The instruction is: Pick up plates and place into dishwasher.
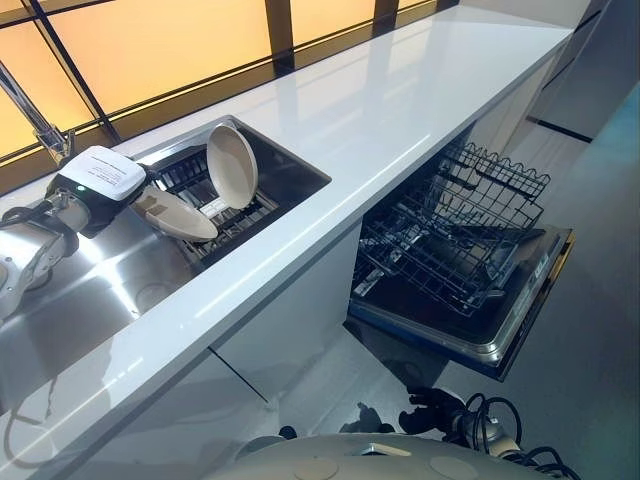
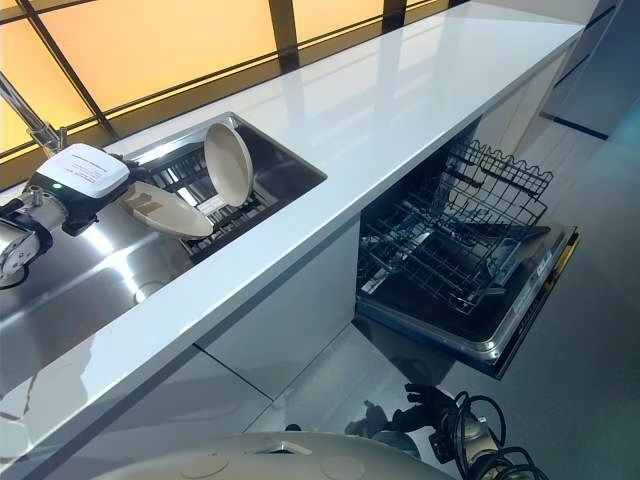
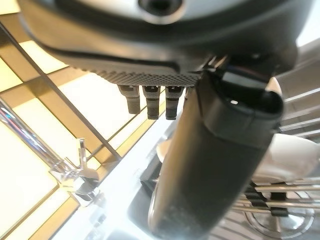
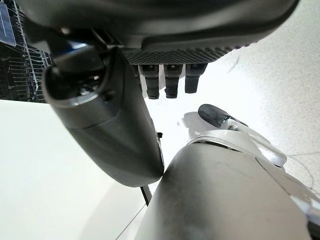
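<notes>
Two cream plates are in the dish rack point(image 1: 235, 225) inside the sink point(image 1: 300, 178). One plate point(image 1: 232, 165) stands nearly upright. The other plate point(image 1: 185, 218) lies tilted low, its left end at my left hand point(image 1: 105, 210), which reaches in from the left under its white wrist box. In the left wrist view the thumb point(image 3: 215, 165) crosses in front of that plate point(image 3: 292, 152); whether it is gripped is hidden. My right hand point(image 4: 105, 120) hangs relaxed by my body above the floor, holding nothing. The dishwasher point(image 1: 500, 335) stands open at the right with its wire racks point(image 1: 450, 245) pulled out.
A long white countertop point(image 1: 400, 110) runs between the sink and the dishwasher. A chrome faucet point(image 1: 30, 115) rises at the back left by the window. The steel drainboard point(image 1: 90, 290) lies left of the sink. The dishwasher door juts out over the floor.
</notes>
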### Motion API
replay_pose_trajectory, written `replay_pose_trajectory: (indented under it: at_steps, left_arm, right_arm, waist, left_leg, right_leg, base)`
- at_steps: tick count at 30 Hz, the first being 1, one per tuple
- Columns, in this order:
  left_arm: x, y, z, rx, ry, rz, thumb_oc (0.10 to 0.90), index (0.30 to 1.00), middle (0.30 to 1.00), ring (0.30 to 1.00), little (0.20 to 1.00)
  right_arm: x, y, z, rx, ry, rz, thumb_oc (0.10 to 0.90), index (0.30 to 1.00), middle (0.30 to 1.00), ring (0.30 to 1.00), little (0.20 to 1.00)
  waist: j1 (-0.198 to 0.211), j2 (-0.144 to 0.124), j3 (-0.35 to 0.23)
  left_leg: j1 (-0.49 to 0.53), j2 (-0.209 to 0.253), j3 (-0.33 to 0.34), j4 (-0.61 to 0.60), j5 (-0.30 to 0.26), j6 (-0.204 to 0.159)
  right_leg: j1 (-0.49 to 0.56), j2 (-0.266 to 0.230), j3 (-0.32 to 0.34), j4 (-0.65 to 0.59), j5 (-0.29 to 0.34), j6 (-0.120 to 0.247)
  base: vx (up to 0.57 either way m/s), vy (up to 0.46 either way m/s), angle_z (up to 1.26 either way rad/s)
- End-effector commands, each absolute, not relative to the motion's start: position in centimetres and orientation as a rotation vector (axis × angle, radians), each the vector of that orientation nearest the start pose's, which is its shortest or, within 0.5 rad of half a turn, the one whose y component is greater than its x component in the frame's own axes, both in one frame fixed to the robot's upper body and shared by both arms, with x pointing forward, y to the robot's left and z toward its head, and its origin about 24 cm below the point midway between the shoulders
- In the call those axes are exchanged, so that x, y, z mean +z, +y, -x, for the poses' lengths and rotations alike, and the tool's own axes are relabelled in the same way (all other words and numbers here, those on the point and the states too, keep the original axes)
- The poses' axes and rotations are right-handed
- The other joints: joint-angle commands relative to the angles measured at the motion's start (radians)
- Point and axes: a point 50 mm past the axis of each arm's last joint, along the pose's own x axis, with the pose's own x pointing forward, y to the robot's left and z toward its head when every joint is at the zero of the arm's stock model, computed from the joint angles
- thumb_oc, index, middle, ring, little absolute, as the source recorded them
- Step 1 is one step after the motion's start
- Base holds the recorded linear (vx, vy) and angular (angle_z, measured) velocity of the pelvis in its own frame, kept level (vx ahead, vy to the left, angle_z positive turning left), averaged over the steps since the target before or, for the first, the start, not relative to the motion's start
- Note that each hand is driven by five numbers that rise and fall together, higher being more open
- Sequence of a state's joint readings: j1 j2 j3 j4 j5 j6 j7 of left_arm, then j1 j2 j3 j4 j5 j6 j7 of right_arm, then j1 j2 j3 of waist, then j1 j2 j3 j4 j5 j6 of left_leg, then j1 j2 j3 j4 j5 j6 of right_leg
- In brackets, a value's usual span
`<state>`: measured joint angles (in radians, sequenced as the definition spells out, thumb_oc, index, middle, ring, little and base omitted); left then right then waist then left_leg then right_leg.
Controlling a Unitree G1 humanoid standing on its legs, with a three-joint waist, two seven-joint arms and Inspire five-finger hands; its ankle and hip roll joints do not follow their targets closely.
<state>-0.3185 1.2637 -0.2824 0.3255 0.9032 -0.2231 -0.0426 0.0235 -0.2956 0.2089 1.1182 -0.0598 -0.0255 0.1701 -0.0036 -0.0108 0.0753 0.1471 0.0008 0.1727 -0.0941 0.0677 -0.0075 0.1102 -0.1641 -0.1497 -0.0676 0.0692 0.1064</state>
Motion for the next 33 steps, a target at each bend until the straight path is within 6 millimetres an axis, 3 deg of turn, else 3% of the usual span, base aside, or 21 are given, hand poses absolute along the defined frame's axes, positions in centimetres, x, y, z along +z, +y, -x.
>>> replay_pose_trajectory:
  at_steps: [1, 11, 18, 33]
  left_arm:
    - [24.1, 33.4, -30.2, 0.065, -0.067, -2.21, 0.8, 0.9, 0.9, 0.9, 0.9]
    - [24.1, 32.8, -30.5, 0.103, -0.162, -2.202, 0.8, 0.9, 0.9, 0.9, 0.9]
    - [23.0, 32.3, -30.8, 0.062, -0.162, -2.199, 0.8, 0.9, 0.9, 0.9, 0.9]
    - [19.7, 32.1, -31.8, -0.078, 0.052, -2.225, 0.8, 0.9, 0.9, 0.9, 0.9]
  right_arm:
    - [-15.2, -25.0, -9.6, 0.22, 1.198, 0.394, 0.8, 0.9, 0.9, 0.9, 0.9]
    - [-15.2, -25.0, -9.4, 0.219, 1.202, 0.391, 0.8, 0.9, 0.9, 0.9, 0.9]
    - [-15.3, -25.0, -9.3, 0.216, 1.204, 0.389, 0.8, 0.9, 0.9, 0.9, 0.9]
    - [-15.3, -24.8, -9.4, 0.224, 1.2, 0.396, 0.8, 0.9, 0.9, 0.9, 0.9]
  waist:
    - [-0.001, 0.063, -0.014]
    - [-0.011, 0.061, -0.015]
    - [-0.017, 0.061, -0.012]
    - [-0.041, 0.063, -0.007]
  left_leg:
    - [-0.008, -0.029, -0.034, 0.035, -0.16, 0.042]
    - [-0.005, -0.028, -0.026, 0.027, -0.157, 0.04]
    - [-0.005, -0.028, -0.021, 0.029, -0.159, 0.042]
    - [-0.002, -0.026, -0.001, 0.027, -0.158, 0.043]
  right_leg:
    - [-0.086, -0.049, 0.002, 0.101, -0.023, 0.095]
    - [-0.087, -0.042, 0.011, 0.095, -0.024, 0.095]
    - [-0.093, -0.041, 0.018, 0.103, -0.027, 0.095]
    - [-0.096, -0.032, 0.033, 0.108, -0.031, 0.094]
  base:
    - [0.0, 0.0, 0.0]
    - [0.0, 0.0, 0.0]
    - [0.01, 0.001, -0.05]
    - [0.01, 0.001, -0.04]
